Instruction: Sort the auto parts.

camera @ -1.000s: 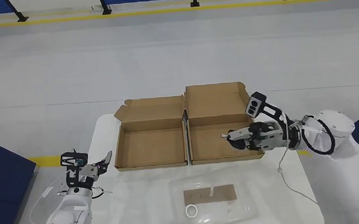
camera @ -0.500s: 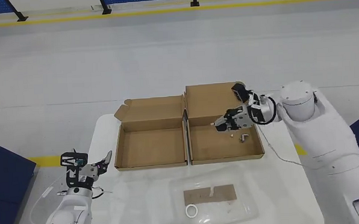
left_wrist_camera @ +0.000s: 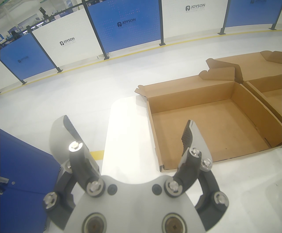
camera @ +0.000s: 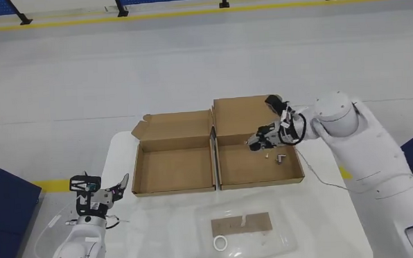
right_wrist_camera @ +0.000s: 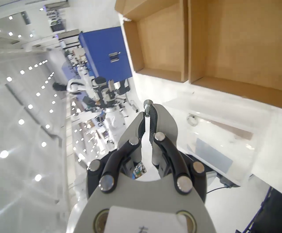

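Observation:
My right gripper hangs over the right cardboard box, shut on a small threaded screw whose head sticks out past the fingertips. Two small parts lie on that box's floor just beside the gripper. The left cardboard box stands next to it with a bare floor. At the table's near left corner my left gripper is open with nothing between its fingers, facing the left box.
A clear plastic tray lies at the table's front, holding a white ring and a brown card strip. Both boxes have their lids folded back on the far side. A cable hangs off my right arm near the right box's corner.
My right arm has swung round, and its gripper moved a little farther in over the right box with the screw. The left arm kept still.

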{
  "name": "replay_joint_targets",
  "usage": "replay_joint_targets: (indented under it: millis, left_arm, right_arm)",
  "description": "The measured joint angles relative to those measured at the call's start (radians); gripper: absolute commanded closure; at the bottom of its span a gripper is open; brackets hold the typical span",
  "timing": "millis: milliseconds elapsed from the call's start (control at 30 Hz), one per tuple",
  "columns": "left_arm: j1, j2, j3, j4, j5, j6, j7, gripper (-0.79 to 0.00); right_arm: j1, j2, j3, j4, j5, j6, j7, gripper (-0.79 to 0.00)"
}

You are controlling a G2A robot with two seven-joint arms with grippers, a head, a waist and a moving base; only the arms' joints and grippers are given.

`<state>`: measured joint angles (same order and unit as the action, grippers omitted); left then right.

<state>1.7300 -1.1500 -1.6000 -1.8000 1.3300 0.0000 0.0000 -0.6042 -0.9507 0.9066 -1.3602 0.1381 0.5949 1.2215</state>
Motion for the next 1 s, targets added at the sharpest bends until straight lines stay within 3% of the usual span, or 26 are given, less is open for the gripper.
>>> replay_joint_targets:
  millis: [267, 500, 633, 1000]
  left_arm:
    - [0.0, 0.0, 0.0, 0.0, 0.0, 0.0, 0.0, -0.785]
    - [0.0, 0.0, 0.0, 0.0, 0.0, 0.0, 0.0, -0.785]
    - [0.0, 0.0, 0.0, 0.0, 0.0, 0.0, 0.0, -0.785]
    - [0.0, 0.0, 0.0, 0.0, 0.0, 0.0, 0.0, -0.785]
  right_arm:
    - [0.189, -0.085, -0.282, 0.204, -0.154, 0.057, -0.054, 0.0]
    - [0.276, -0.188, -0.484, 0.414, -0.134, 0.105, -0.101, 0.0]
    - [0.287, -0.236, -0.543, 0.507, -0.084, 0.092, -0.088, 0.0]
    - [0.275, -0.242, -0.545, 0.521, -0.086, 0.088, -0.114, 0.0]
